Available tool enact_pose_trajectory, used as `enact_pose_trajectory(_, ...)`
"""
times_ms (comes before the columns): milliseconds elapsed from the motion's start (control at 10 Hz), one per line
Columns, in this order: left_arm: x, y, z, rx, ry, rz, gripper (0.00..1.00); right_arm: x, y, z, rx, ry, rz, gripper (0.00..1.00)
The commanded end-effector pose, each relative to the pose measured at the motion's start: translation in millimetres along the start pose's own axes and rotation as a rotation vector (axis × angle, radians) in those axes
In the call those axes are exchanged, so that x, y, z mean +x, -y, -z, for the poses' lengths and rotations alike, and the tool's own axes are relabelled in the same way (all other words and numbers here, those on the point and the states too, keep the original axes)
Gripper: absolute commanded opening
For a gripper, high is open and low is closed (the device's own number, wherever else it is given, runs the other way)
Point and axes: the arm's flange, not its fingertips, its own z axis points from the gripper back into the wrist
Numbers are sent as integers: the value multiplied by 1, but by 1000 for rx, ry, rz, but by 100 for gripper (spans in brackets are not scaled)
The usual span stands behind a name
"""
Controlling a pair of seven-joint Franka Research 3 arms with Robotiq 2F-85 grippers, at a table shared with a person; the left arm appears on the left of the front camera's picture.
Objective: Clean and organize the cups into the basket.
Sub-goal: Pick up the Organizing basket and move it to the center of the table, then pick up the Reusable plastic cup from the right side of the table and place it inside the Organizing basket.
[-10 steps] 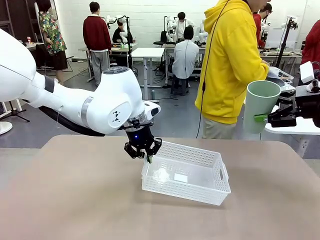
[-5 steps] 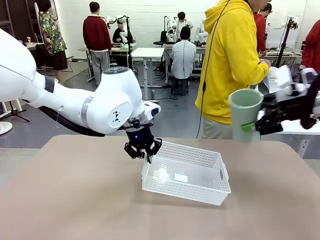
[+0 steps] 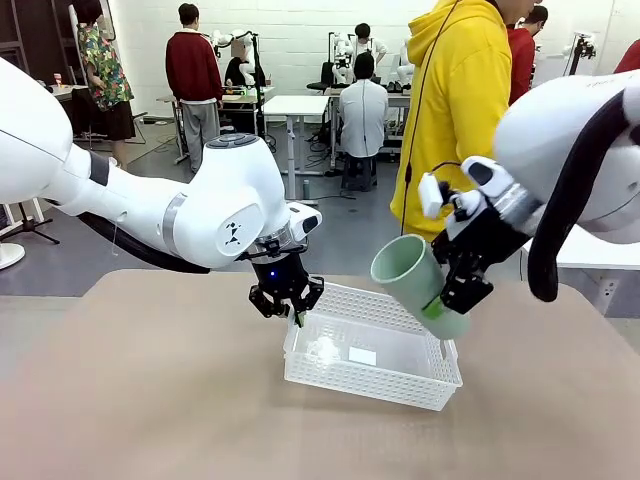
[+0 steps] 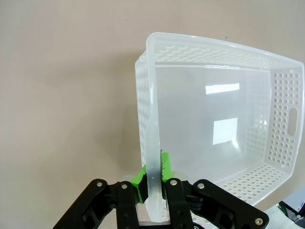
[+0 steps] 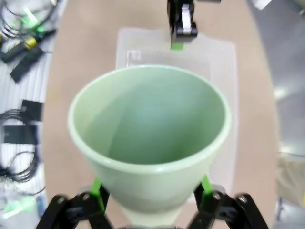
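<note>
The white mesh basket (image 3: 372,345) sits tilted on the table, its left rim lifted. My left gripper (image 3: 293,312) is shut on that rim; in the left wrist view the left gripper (image 4: 154,183) pinches the basket wall (image 4: 148,119) between its green pads. A pale mint green cup (image 3: 418,283) hangs tilted above the basket's right end, mouth toward upper left, with my right gripper (image 3: 452,295) shut on its lower body. The right wrist view looks into the cup (image 5: 150,131), green fingers (image 5: 206,187) on both sides, with the basket (image 5: 219,62) below it.
A person in a yellow hoodie (image 3: 462,120) stands at the far side of the table. Other people and tables are farther back. Cables and dark gear (image 5: 21,71) lie beside the table in the right wrist view. The brown tabletop (image 3: 150,400) spreads left of the basket.
My right arm has swung in from the far right with the mint cup, tipping it from upright to slanted over the basket's right end. The left gripper and basket have stayed put.
</note>
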Motion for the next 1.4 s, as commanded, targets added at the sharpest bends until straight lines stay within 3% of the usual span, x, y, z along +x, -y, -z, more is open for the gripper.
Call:
enact_pose_trajectory(0,-1,2,0,-3,0,7,0,11,6,10,-16,-118,34,84)
enact_pose_trajectory(100,-1,2,0,-3,0,7,0,15,8,12,-89,-175,10,84)
enact_pose_trajectory(200,-1,2,0,-3,0,7,0,5,-1,9,-2,-64,9,84)
enact_pose_trajectory(500,-1,2,0,-3,0,7,0,5,-1,9,-2,-64,9,84)
enact_pose_trajectory(900,-1,2,0,-3,0,7,0,35,1,46,14,-274,-56,84)
enact_pose_trajectory(1300,-1,2,0,-3,0,7,0,42,12,88,44,-349,-79,84)
